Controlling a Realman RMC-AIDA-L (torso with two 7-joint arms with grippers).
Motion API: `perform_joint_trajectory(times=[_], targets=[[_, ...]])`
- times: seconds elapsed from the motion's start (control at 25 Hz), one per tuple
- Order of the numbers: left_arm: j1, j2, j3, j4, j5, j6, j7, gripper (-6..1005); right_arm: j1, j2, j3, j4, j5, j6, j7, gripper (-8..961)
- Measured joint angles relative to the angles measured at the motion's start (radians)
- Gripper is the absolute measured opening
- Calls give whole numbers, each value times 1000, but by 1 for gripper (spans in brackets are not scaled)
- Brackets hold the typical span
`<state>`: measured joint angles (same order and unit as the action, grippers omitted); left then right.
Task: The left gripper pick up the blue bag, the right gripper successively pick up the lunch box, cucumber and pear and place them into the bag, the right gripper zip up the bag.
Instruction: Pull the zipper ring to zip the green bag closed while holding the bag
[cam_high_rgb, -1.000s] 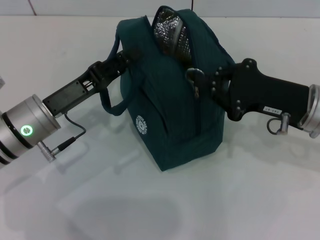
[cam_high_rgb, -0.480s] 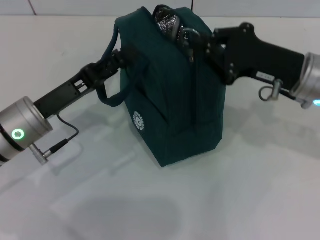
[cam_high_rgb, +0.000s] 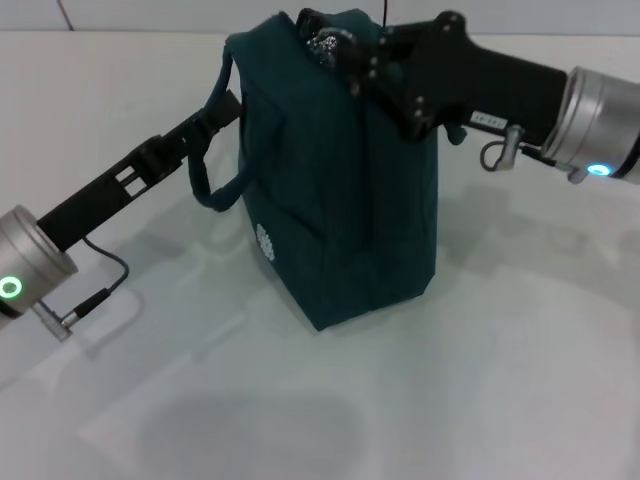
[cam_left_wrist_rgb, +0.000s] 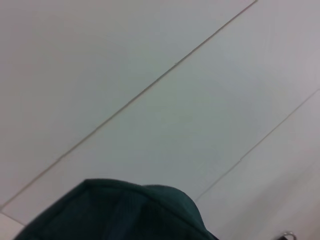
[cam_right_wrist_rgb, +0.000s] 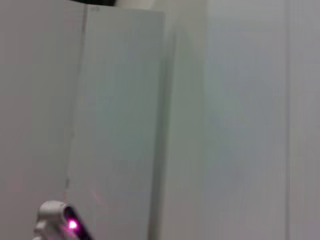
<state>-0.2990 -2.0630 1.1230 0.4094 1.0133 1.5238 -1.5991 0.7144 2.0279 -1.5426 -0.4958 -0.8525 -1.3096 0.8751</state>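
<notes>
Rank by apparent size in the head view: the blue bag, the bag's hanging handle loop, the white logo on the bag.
Largest to smallest:
1. blue bag
2. handle loop
3. white logo

Matt cloth bag (cam_high_rgb: 340, 190), foil lining (cam_high_rgb: 325, 42)

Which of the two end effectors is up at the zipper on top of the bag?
The right end effector, at the top opening of the blue bag. The left end effector is at the bag's side by the handle.
</notes>
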Motion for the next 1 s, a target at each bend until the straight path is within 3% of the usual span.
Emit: perform_joint_trajectory(times=[0.56, 1.0], targets=[[84, -6, -139, 10, -2, 89, 166, 888, 19, 0, -118, -15, 91, -8, -52, 7], [81, -9, -135, 10, 19, 92, 186, 887, 28, 0, -218, -17, 156, 30, -96, 7]])
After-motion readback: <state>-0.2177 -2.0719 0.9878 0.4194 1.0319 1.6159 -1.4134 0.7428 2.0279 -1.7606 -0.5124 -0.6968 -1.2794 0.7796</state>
